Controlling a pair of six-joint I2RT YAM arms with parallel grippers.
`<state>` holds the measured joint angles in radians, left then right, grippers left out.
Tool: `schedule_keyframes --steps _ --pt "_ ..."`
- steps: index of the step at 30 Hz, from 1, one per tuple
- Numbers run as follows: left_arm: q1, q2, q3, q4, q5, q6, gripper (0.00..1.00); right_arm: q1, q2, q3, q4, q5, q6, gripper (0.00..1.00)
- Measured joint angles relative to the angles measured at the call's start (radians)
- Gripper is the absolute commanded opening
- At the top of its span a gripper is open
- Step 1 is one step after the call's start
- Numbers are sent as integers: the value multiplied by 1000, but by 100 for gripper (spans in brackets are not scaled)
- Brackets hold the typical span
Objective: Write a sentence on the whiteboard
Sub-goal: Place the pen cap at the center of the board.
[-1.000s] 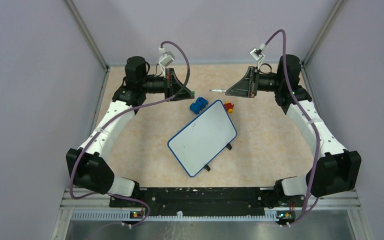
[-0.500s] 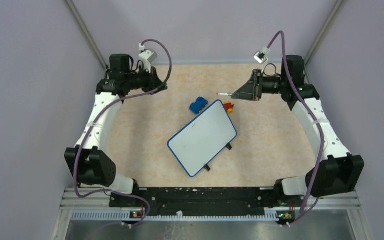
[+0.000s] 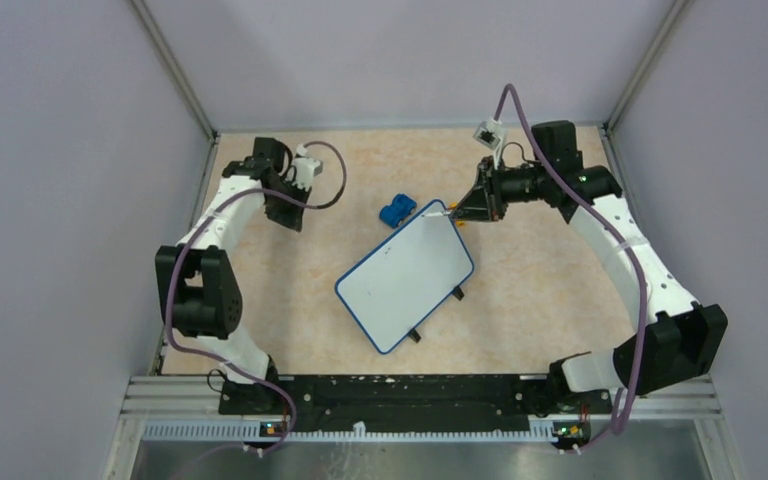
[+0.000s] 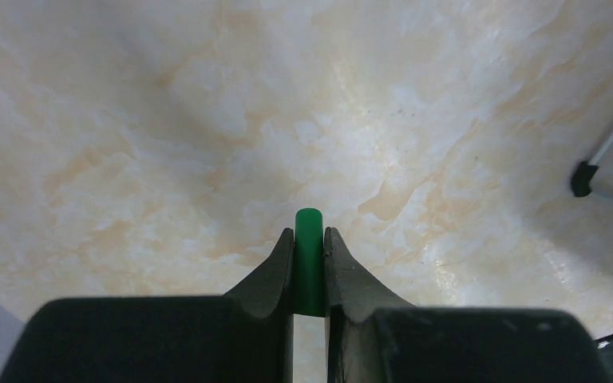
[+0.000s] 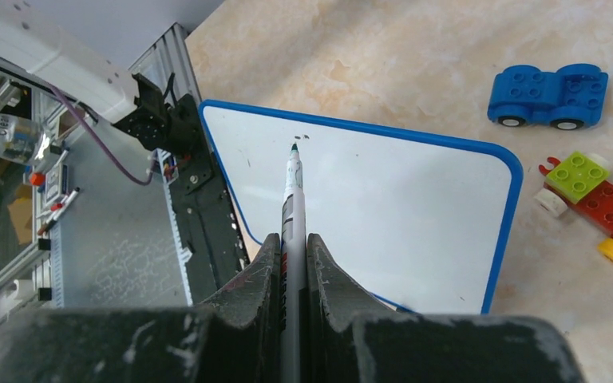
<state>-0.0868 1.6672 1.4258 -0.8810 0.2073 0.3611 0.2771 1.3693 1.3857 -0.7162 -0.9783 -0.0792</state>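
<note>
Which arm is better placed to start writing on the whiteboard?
Right. The right fingers grip the uncapped marker, tip aimed at the whiteboard. The left fingers hold only a green cap, away from the board.

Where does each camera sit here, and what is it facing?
Top: above and behind the bases, looking down on table, whiteboard, left arm and right arm.
Left wrist: faces the table; left gripper clamps a green cap.
Right wrist: looks along the marker in the right gripper at the whiteboard.
Top and right wrist share whiteboard and blue car.
</note>
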Motion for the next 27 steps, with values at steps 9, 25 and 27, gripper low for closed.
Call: schedule_keyframes --steps 9,25,27 --pt "-1 105 -121 64 -59 -12 7 29 0 -18 -26 37 -51 0" --pt "-30 212 -154 185 -96 -49 22 31 0 -25 -46 44 -92 0" --pt "-32 216 -154 188 -98 -50 24 31 0 -25 -51 43 -96 0"
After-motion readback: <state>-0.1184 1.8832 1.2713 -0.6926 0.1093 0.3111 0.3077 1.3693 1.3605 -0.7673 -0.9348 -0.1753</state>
